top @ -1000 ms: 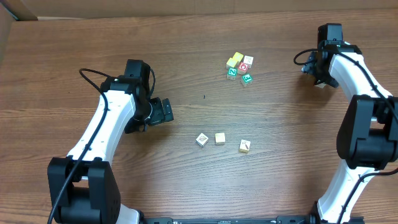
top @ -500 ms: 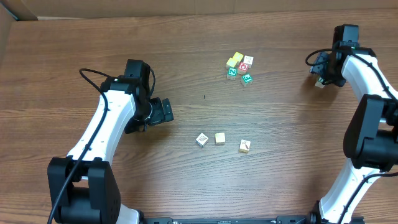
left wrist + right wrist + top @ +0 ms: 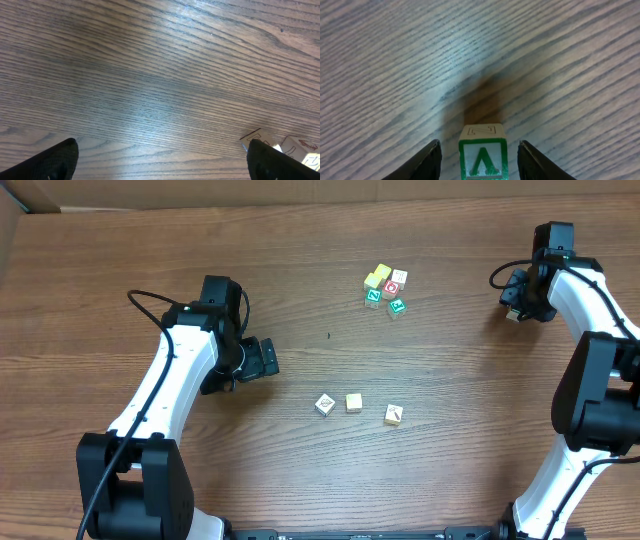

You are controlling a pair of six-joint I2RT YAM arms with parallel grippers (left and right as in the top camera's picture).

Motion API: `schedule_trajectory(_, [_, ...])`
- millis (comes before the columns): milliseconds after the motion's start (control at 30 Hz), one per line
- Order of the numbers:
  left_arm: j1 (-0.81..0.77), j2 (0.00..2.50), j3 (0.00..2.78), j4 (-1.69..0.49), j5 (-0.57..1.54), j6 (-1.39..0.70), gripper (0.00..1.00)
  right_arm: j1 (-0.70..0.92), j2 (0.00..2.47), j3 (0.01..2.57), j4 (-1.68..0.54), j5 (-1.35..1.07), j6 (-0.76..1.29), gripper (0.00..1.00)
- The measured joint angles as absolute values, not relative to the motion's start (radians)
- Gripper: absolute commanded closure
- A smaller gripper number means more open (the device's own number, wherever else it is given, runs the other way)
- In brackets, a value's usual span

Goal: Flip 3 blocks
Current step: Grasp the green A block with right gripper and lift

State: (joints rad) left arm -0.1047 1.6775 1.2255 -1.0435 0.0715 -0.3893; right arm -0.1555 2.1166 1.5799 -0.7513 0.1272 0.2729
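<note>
A block with a green letter face (image 3: 483,150) stands upright on the table between my right gripper's (image 3: 481,162) fingers. There is a gap on each side, so the gripper is open around it and not touching. Overhead, this block (image 3: 513,316) and the right gripper (image 3: 514,308) sit at the far right. A white block (image 3: 324,404) and a yellow-tan block (image 3: 353,402) lie side by side in the lower middle. My left gripper (image 3: 268,360) is wide open and empty, left of them. In its wrist view the left gripper (image 3: 162,167) has the white block's corner (image 3: 256,137) by its right fingertip.
A white cube with a red mark (image 3: 393,414) lies right of the yellow-tan block. A cluster of several coloured cubes (image 3: 385,288) sits at the upper middle. The brown wooden table (image 3: 450,440) fills the view, with a cardboard edge at the top left.
My right gripper has partly closed with its fingers either side of the green-letter block. The left arm and the other blocks have not moved.
</note>
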Motion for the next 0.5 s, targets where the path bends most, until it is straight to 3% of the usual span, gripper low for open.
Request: schedule_trajectory(500, [-0.105, 1.678, 1.225, -1.044, 0.072, -0.389, 0.0, -0.155, 2.156, 1.58, -0.749, 0.128, 0.294, 0.5])
